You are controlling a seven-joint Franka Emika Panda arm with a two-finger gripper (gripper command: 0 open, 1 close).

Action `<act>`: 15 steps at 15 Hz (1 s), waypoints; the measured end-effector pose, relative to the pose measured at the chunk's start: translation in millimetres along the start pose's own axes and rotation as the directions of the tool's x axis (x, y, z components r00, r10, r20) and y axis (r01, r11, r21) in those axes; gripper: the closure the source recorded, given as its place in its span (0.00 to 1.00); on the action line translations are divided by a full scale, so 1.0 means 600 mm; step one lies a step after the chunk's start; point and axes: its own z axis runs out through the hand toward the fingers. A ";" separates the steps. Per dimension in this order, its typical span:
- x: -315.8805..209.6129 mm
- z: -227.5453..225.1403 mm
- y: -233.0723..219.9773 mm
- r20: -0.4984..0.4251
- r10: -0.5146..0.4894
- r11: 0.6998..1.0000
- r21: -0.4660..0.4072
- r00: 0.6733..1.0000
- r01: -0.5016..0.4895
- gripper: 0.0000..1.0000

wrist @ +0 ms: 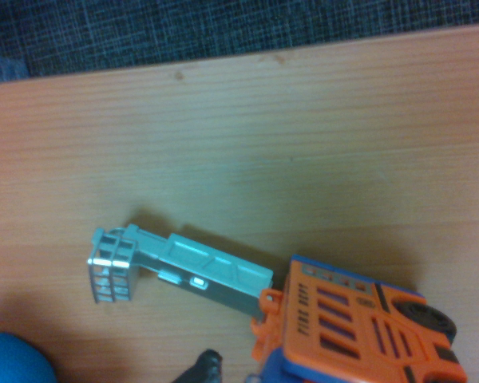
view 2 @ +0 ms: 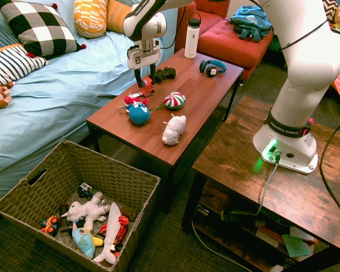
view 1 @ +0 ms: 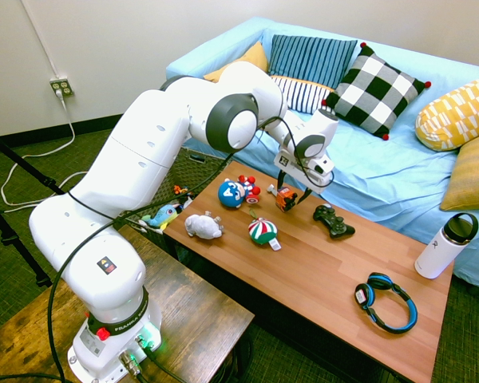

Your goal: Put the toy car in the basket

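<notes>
The toy car [view 1: 286,199], an orange fire truck with a pale grey ladder arm [wrist: 184,271] sticking out from it, stands on the wooden coffee table [view 1: 319,279] between the blue-and-red ball toy [view 1: 233,193] and the black game controller [view 1: 334,221]. The gripper [view 2: 145,73] hangs right over it, pointing steeply down with its fingers spread wide on either side of the car; nothing is gripped. The basket [view 2: 22,195] sits on the floor at the end of the table beside the blue sofa [view 2: 62,96], well apart from the car. Inside it lie a white plush animal [view 2: 85,211], a light blue fish toy [view 2: 84,239], a red-and-white plush [view 2: 116,229] and a few small dark toy vehicles too tiny to make out. In the first exterior view the arm covers most of the basket. The wrist view cuts off the car's lower part at the picture's edge, and its print is too blurred to read with certainty.
</notes>
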 end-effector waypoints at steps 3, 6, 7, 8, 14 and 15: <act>-0.006 0.000 -0.010 -0.002 -0.010 1.000 0.000 1.000 0.010 1.00; -0.006 0.002 -0.010 -0.001 -0.010 1.000 -0.002 1.000 0.010 1.00; -0.007 0.003 -0.011 0.000 -0.010 1.000 -0.003 1.000 0.010 1.00; -0.007 0.003 -0.011 0.000 -0.010 1.000 -0.003 1.000 0.010 1.00; -0.004 -0.004 -0.008 -0.007 -0.006 1.000 -0.003 1.000 0.006 1.00; -0.003 -0.023 -0.005 -0.017 -0.004 1.000 0.006 1.000 0.004 1.00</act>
